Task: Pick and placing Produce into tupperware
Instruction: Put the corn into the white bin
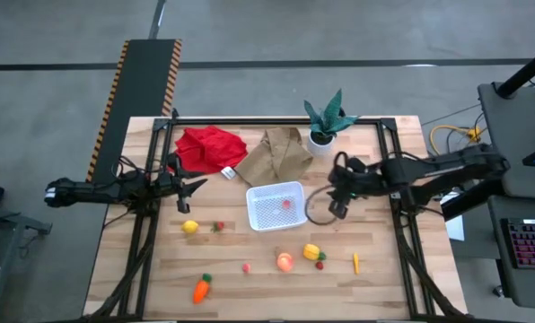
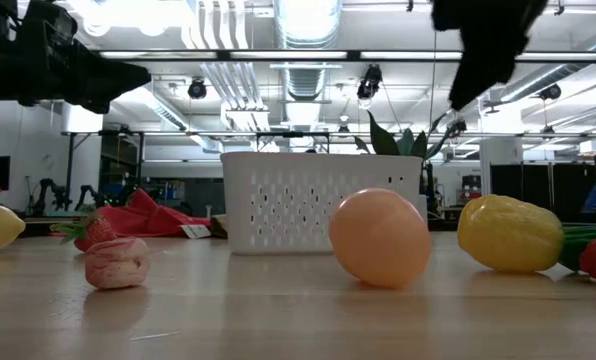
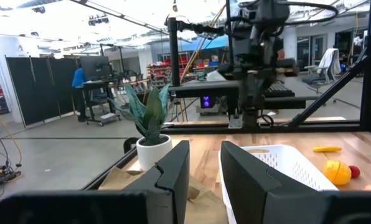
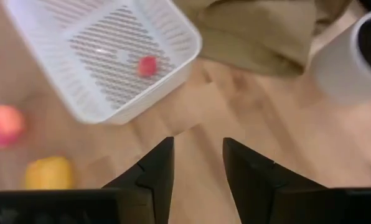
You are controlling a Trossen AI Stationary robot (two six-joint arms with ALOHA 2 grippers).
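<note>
Your right gripper (image 4: pixel 198 162) hangs open and empty just beside the tupperware (image 1: pixel 275 205), which holds one red berry (image 4: pixel 147 65); left gripper (image 3: pixel 204 171) open, empty. No readable writing.

white tub (image 1: pixel 260 215) with a dotted, perforated floor and a small red berry (image 1: pixel 286 204) inside; pale wood table (image 1: pixel 384 287) with plank lines; at the tub's 10 o'clock a red cloth (image 1: pixel 210 148); at 12 o'clock a tan brown bag (image 1: pixel 276 154); at 1 o'clock a green plant (image 1: pixel 328 115) in a white pot (image 1: pixel 320 140); at 9 o'clock a yellow lemon (image 1: pixel 189 227); at 6 o'clock a peach-orange fruit (image 1: pixel 285 261); at 5 o'clock a yellow pepper (image 1: pixel 311 252); at 7 o'clock an orange carrot (image 1: pixel 201 289) with green top
</note>
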